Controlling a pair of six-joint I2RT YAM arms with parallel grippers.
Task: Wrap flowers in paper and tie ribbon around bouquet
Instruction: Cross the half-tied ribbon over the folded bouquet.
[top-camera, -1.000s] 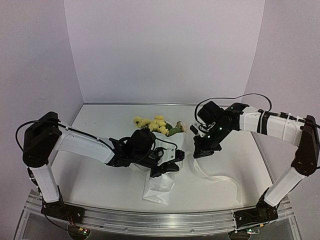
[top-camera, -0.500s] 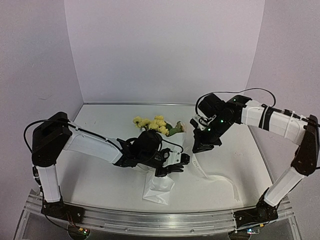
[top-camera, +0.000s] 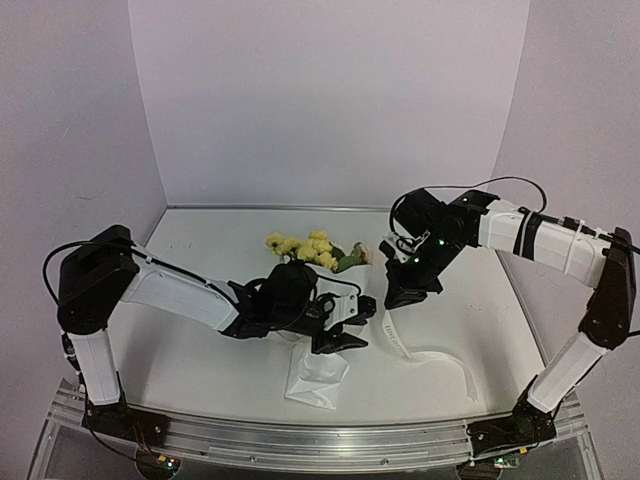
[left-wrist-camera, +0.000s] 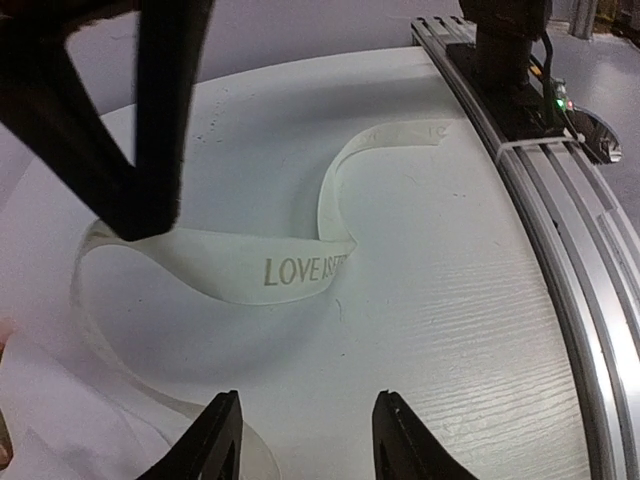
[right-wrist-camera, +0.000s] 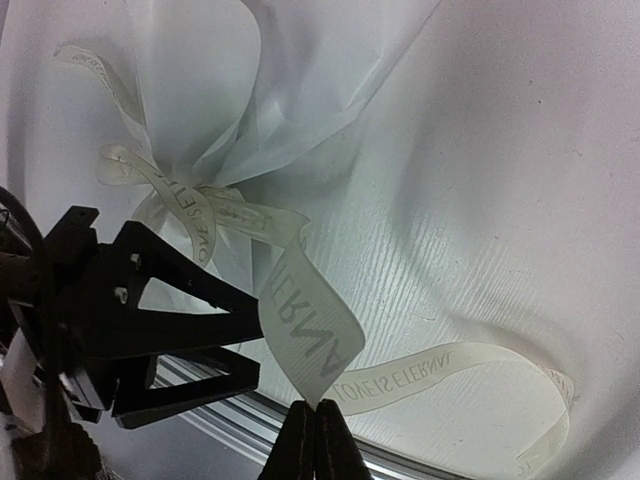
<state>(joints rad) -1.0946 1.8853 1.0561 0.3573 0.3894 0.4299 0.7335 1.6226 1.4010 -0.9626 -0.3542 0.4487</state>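
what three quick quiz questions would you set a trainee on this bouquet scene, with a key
1. True or false: the right gripper is shut on the ribbon.
2. What colour are the flowers? A red, B yellow, C blue.
3. Fill in: the left gripper is ____ (open or shut).
Key: 1 true; 2 B; 3 open.
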